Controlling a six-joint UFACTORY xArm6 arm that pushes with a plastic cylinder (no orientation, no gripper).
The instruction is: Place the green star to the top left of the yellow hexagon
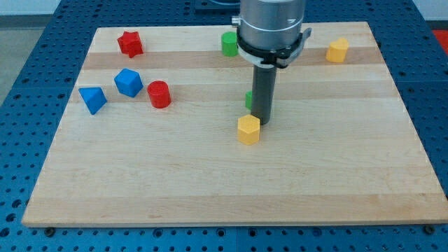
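The yellow hexagon [248, 129] sits near the middle of the wooden board [210, 189]. The green star [248, 99] is just above it, mostly hidden behind my dark rod; only a sliver shows at the rod's left edge. My tip [262, 123] rests just to the upper right of the yellow hexagon, close to it, and on the right side of the green star. Whether it touches either block cannot be told.
A green cylinder [229, 43] stands at the top centre. A yellow block [337, 50] is at the top right. At the left are a red star [130, 43], a blue block [128, 82], a blue triangle-like block [92, 99] and a red cylinder [159, 94].
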